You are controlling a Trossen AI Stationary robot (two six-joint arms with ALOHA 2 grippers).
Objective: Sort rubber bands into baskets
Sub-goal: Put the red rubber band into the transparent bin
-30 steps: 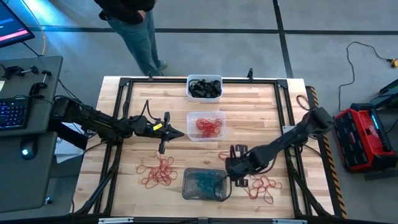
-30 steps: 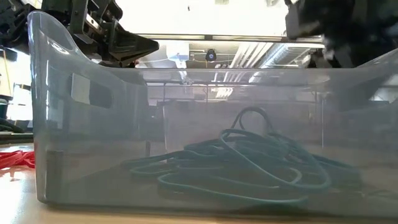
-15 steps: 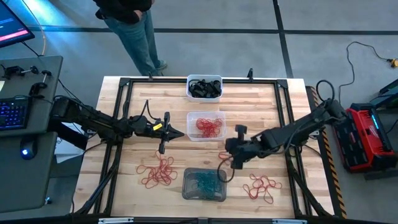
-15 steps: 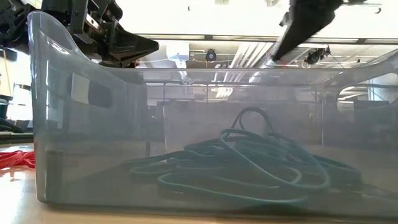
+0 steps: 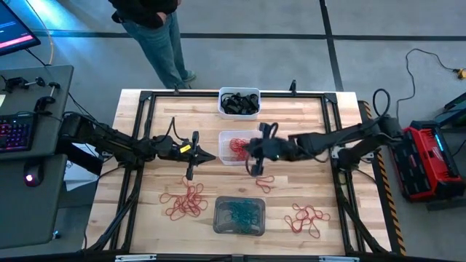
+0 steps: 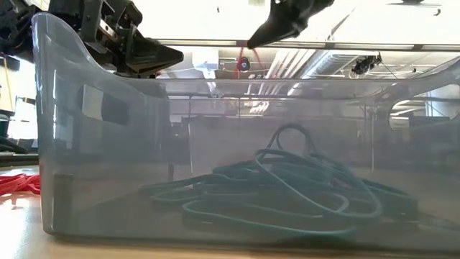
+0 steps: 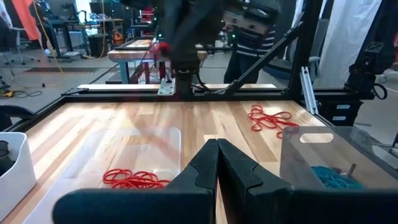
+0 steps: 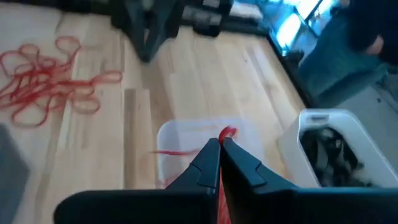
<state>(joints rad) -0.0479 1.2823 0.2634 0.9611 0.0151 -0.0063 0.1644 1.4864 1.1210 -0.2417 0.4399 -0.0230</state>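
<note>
Right tool (image 8: 219,144) clamped on red rubber band (image 8: 227,132)

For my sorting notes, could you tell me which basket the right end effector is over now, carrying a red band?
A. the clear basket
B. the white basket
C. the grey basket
A: the right end effector, shut on a red rubber band, is above the clear basket.

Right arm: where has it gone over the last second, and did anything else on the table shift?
The right gripper swung from the near edge beside the grey basket across to the clear basket, shut on a red rubber band and carrying it along. The left gripper stayed shut and parked. The white basket, both loose red piles and the teal bands did not move.
</note>
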